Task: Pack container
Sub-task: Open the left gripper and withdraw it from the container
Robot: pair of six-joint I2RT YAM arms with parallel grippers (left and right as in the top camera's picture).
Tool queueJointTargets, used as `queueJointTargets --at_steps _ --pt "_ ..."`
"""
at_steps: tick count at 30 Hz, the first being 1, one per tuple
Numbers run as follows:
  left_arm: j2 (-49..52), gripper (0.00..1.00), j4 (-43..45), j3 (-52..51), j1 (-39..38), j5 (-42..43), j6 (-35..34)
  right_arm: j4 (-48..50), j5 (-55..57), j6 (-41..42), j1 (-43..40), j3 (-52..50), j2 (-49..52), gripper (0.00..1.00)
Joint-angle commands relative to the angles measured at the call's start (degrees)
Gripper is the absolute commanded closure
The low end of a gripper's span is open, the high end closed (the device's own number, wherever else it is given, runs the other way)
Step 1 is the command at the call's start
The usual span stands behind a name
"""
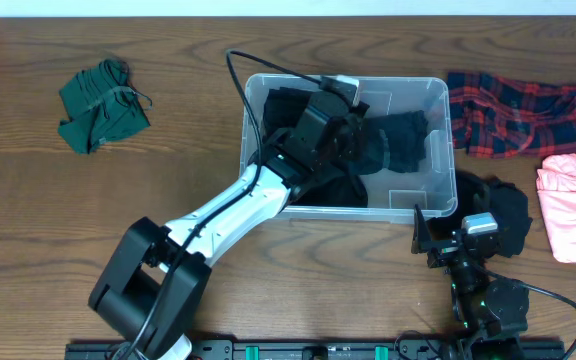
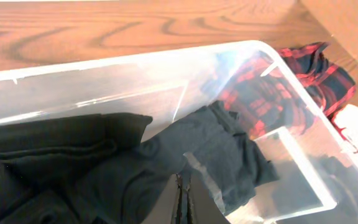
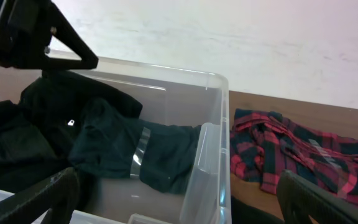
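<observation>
Container (image 1: 398,82) surrounds left fingers (image 2: 194,202), pressed together; right fingers (image 3: 319,199) spread just outside it.

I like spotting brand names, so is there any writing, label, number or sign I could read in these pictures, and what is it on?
None can be read.
The small white mark on the dark clothes inside the container is too small to make out.

Overhead looks straight down; both wrist cameras closely face the container (image 1: 398,82)
</observation>
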Motion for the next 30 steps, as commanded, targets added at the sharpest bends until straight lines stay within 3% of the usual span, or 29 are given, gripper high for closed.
queueJointTargets --at_steps 1,9,17,27,30 --pt "0.2 0.94 -0.1 1.0 -0.8 0.0 0.6 -0.2 -0.4 -0.7 -0.5 -0.1 -0.3 0.01" --pt "8.2 0.94 -0.8 1.0 -2.2 0.0 2.0 -0.2 -0.4 -0.7 -0.5 -0.1 -0.3 0.01" --pt "12.2 0.94 -11.7 1.0 -1.7 -2.6 5.6 -0.2 -0.4 -0.7 -0.5 -0.1 -0.3 0.01" --pt "7.7 0.93 -5.4 1.4 -1.7 -2.6 5.5 -0.2 -0.4 -0.7 -0.5 -0.1 -0.3 0.01" --pt "3.5 0.83 -3.9 1.7 -1.7 -2.6 5.5 -0.2 -0.4 -0.7 -0.5 -0.1 -0.3 0.01"
